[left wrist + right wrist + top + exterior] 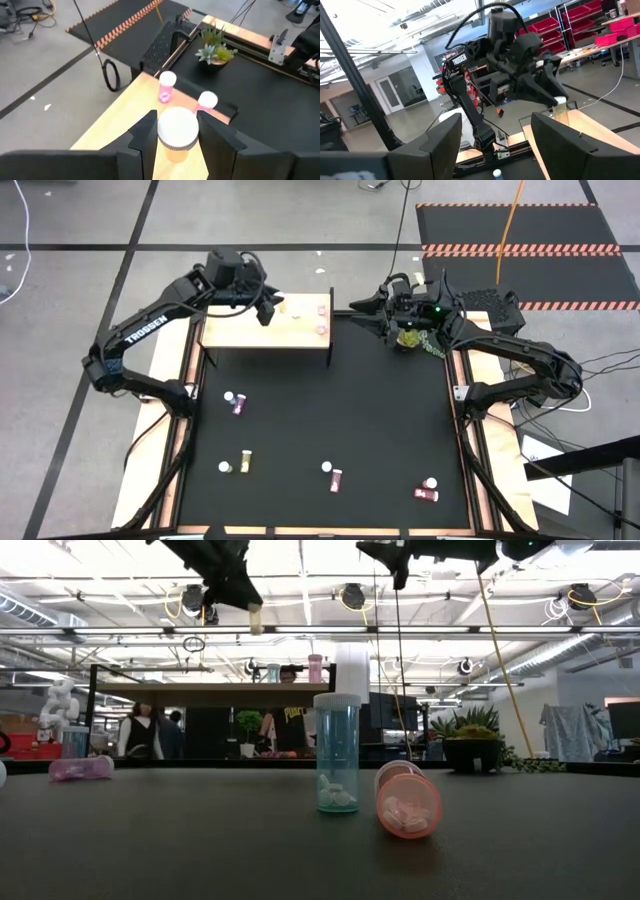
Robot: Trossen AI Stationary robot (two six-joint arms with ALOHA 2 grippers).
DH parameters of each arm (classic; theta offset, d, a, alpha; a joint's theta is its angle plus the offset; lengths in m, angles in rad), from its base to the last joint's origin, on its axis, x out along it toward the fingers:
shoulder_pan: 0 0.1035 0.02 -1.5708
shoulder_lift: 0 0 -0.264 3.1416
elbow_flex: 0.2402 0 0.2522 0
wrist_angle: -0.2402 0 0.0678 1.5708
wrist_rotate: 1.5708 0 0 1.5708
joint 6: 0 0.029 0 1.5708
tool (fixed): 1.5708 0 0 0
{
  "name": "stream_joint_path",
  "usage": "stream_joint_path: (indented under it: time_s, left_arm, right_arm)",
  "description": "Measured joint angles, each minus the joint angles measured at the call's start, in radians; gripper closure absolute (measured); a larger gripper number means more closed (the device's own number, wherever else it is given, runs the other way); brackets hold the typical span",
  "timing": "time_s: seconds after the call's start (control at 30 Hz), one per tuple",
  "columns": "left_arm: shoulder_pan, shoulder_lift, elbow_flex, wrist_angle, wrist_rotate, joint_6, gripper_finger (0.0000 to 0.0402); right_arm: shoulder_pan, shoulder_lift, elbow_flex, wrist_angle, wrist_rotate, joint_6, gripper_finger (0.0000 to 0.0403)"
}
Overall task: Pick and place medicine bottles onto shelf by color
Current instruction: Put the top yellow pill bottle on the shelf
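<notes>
Above the pale shelf (266, 332), left gripper (175, 131) grips a yellow bottle (177, 131); right gripper (495, 134) gapes wide.

We see two dark, matte-black jointed arms. The left arm (150, 320) carries white "TROSSEN" lettering along its link, readable also in the right wrist view. The right arm (520, 355) shows a small green light near its wrist. Each ends in blocky, angular black fingers (145, 135).
</notes>
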Motion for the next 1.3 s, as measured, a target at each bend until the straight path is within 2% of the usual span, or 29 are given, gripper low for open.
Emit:
stream_joint_path:
  time_s: [0.37,0.7,1.0,1.3]
  left_arm:
    - [0.000,-0.001,-0.140,0.053,-0.036,0.000,0.0273]
    - [0.009,-0.001,-0.205,0.092,-0.205,0.059,0.0273]
    - [0.104,-0.001,-0.281,0.214,-0.178,0.048,0.0273]
    - [0.163,-0.001,-0.305,0.215,-0.174,0.077,0.0273]
  right_arm:
    - [0.000,-0.069,0.000,-0.036,0.000,0.003,0.0167]
    - [-0.004,-0.098,-0.001,-0.055,0.050,-0.002,0.0167]
    - [-0.005,-0.099,-0.001,-0.056,0.050,0.007,0.0167]
    - [-0.005,-0.099,-0.001,-0.059,0.077,0.008,0.0167]
